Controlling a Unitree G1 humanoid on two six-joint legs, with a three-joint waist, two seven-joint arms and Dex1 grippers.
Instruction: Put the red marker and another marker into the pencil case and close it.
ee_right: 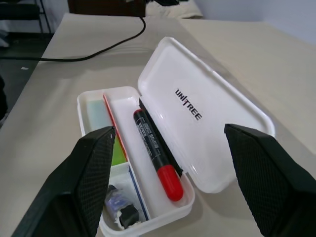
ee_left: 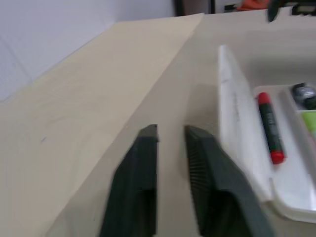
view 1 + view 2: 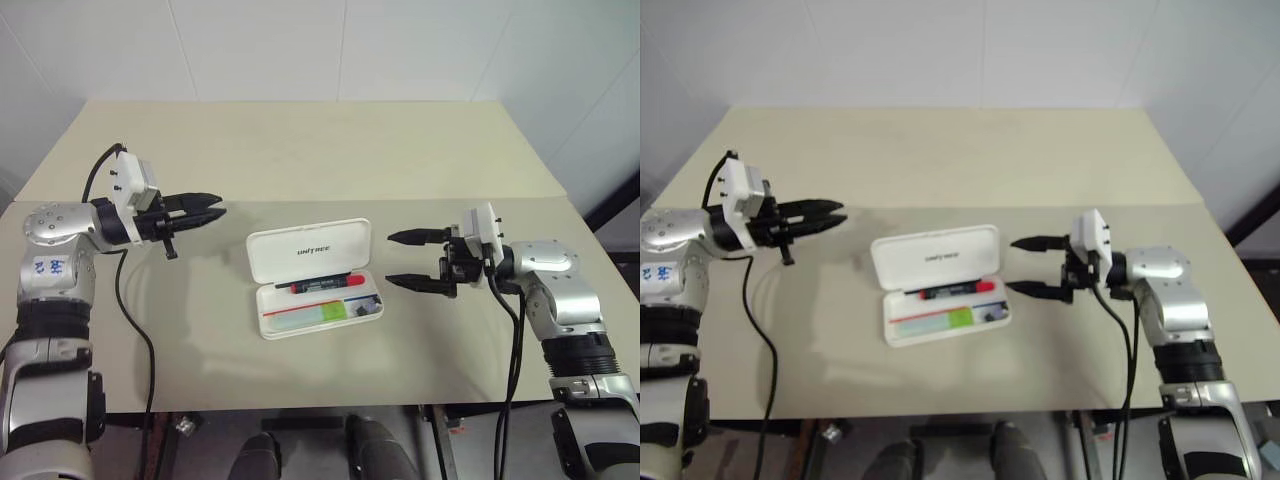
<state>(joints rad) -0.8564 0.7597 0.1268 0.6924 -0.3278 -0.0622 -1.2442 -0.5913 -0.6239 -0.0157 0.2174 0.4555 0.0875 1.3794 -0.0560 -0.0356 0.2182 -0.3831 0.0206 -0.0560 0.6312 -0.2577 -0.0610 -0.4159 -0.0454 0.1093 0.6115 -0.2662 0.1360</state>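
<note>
On matte beige table (image 3: 300,400), glossy white hinged pencil case (image 3: 310,250), left tool (image 3: 205,212) closed, right tool (image 3: 410,260) spread.

The two head views look forward and down over a beige table (image 3: 300,150) from above its near edge, side by side, sharing nearly the whole scene: the open pencil case (image 3: 312,252) at centre and both arms. The left wrist view looks low along the left gripper (image 2: 170,136) across the table, close by the case's lid edge. The right wrist view looks along the right gripper (image 1: 170,143), near and slightly above the case's open tray. Both wrist views share the red marker (image 1: 155,155).
</note>
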